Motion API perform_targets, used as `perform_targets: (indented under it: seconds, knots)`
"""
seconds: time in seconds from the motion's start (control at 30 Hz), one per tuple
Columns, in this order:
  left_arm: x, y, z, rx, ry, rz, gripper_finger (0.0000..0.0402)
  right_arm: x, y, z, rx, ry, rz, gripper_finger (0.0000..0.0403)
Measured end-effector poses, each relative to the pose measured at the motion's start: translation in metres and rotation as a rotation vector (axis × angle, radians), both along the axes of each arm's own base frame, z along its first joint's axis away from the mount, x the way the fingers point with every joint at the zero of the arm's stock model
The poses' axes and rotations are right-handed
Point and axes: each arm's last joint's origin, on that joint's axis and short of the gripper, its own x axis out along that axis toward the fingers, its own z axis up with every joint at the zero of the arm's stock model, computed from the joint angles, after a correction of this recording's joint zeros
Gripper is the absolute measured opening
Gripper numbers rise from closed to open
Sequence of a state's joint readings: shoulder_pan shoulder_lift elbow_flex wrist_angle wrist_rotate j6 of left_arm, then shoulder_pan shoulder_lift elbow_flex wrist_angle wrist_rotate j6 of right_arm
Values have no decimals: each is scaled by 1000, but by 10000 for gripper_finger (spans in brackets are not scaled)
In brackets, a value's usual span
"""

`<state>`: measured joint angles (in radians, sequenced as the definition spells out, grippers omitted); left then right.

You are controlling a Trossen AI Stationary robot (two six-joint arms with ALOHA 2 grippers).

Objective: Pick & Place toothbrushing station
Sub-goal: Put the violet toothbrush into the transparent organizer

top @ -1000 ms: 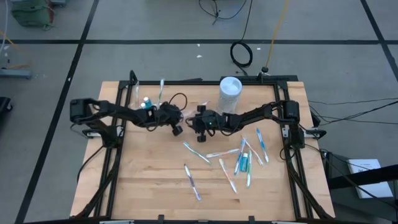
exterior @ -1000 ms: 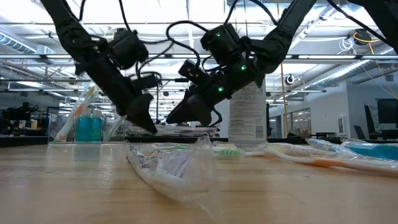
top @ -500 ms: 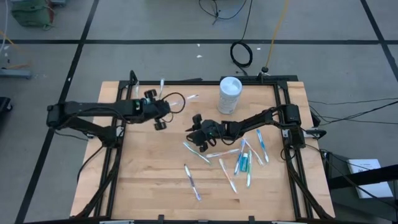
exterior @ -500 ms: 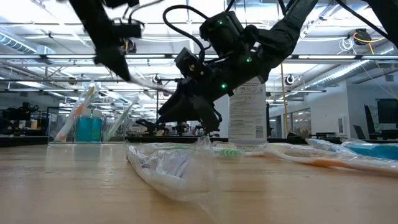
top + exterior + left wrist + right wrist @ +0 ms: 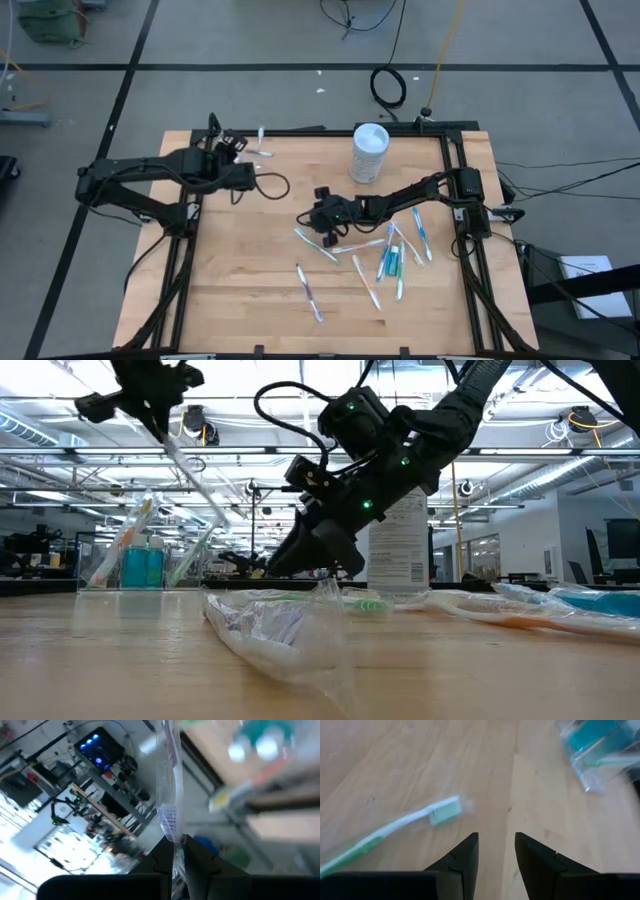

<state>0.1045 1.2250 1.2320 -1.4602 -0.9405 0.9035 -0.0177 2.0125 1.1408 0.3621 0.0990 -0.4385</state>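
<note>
Between the left gripper's (image 5: 177,851) nearly shut fingers, a wrapped toothbrush (image 5: 170,785) is pinched above the cup (image 5: 145,565). Right gripper (image 5: 495,851), fingers apart and empty, hovers beside a green toothbrush (image 5: 400,827) on the counter (image 5: 240,270). Advice: align the brush over the cup mouth before release.

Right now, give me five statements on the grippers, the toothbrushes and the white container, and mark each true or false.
1. The left gripper holds a wrapped toothbrush up in the air. True.
2. The right gripper is clamped on a toothbrush. False: its fingers stand apart with nothing between them, above a green toothbrush lying on the wood.
3. The white container lies on its side. False: it stands upright near the table's far edge.
4. Several toothbrushes lie loose on the table. True.
5. The clear cup is empty. False: it holds blue tubes and toothbrushes.
</note>
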Motion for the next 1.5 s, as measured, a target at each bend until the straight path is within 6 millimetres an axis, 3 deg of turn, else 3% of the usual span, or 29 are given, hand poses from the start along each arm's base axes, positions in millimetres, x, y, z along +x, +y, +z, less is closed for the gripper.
perform_targets:
  seconds: [0.37, 0.7, 0.87, 1.13, 1.3, 1.5]
  knots:
    - [10, 5, -11, 14, 275, -101, 18, -10, 0, -13, 37, 65, -26, 121]
    - [42, 17, -42, -28, 508, -144, 20, -18, 0, -21, 112, 80, -82, 121]
    - [60, 21, -60, -40, 503, -118, 34, -22, 2, -25, 114, 94, -83, 121]
    - [78, 30, -81, 2, 441, -35, 90, -23, 12, -26, 105, 89, -63, 121]
    - [79, 37, -79, 87, 315, 54, 122, -23, 16, -26, 106, 89, -49, 121]
    - [66, 54, -65, 184, 223, 171, 142, -23, 17, -26, 111, 85, -46, 121]
